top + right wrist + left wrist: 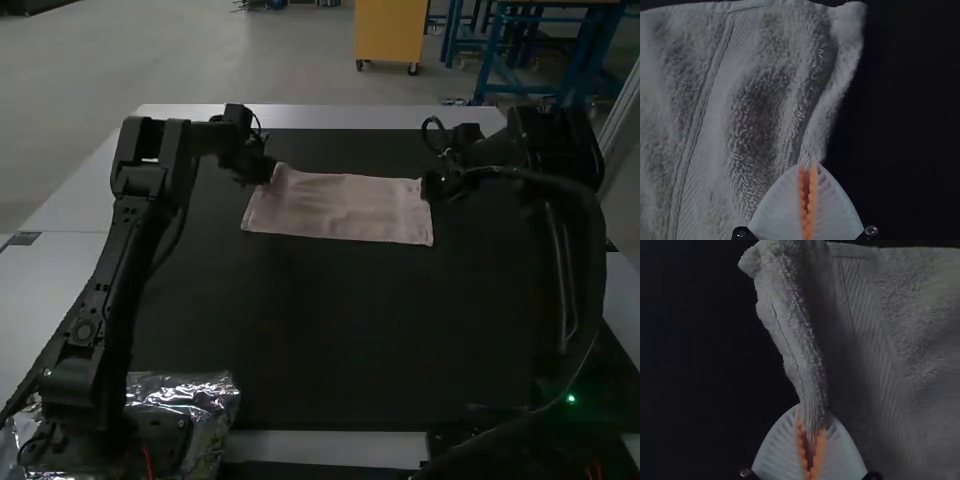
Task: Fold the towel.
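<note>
The left gripper (262, 172) is clamped on the towel (340, 208); in its wrist view the pads (820, 445) pinch a raised ridge at the side edge, and the cloth between them is mostly hidden. The right gripper (432, 186) is closed on the opposite side edge, pads (813, 190) nearly together, with just a thin bit of cloth running in at the tips. From high up, both sets of fingertips are dark and hard to make out.

The towel lies spread between the grippers on the far part of the black mat (330, 330). How many layers it has, I cannot tell; both wrist views cut it off. The right arm (555, 150) blends into the mat. Near the left arm's base, crinkled foil (215, 390) is partly covered by that arm.
</note>
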You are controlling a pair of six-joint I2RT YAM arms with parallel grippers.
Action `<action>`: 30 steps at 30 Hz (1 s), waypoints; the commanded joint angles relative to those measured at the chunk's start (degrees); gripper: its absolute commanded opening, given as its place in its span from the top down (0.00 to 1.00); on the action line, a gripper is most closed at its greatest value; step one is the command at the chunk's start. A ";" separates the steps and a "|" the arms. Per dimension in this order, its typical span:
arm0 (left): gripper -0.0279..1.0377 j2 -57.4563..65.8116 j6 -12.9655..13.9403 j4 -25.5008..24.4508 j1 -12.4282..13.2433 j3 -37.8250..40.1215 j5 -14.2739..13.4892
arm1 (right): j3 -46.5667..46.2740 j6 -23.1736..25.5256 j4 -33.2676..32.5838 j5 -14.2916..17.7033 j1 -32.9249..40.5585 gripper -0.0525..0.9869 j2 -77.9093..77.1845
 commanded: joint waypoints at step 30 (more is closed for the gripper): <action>0.95 -21.67 0.56 4.18 2.57 -23.61 2.06 | -9.92 -0.86 -4.61 -5.26 -2.67 0.97 -18.27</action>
